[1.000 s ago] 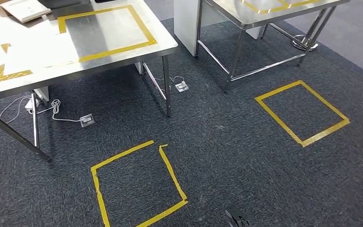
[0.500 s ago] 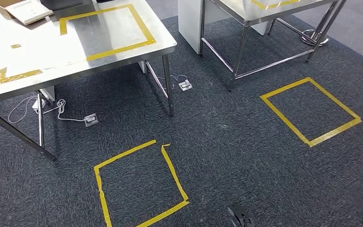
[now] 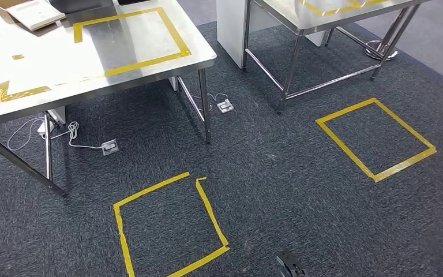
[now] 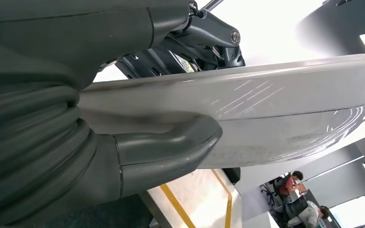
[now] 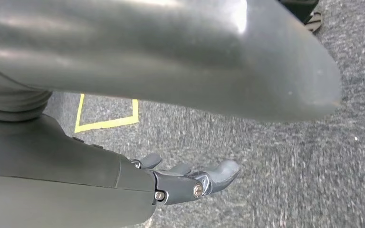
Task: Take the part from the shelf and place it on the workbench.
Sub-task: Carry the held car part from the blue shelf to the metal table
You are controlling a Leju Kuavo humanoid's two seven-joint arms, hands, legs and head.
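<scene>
In the left wrist view my left hand [image 4: 138, 156] grips a flat, pale grey-white part [image 4: 275, 109]. The thumb presses on one face and the dark fingers [image 4: 190, 42] lie on the other. In the right wrist view my right hand [image 5: 180, 183] hangs over dark carpet with its fingers [image 5: 221, 172] apart and nothing in them. The steel workbench [image 3: 52, 63] stands at the far left of the head view. A yellow tape rectangle [image 3: 176, 40] is marked on its top.
A cardboard box [image 3: 26, 12] lies at the workbench's back edge. A second steel table [image 3: 300, 23] stands at the far right. Yellow tape squares [image 3: 210, 213] [image 3: 346, 147] mark the carpet. Cables and floor sockets [image 3: 109, 147] lie under the workbench, near its legs [image 3: 206, 107].
The whole head view has shifted slightly, so the camera has moved; the tables and floor marks keep their places relative to each other.
</scene>
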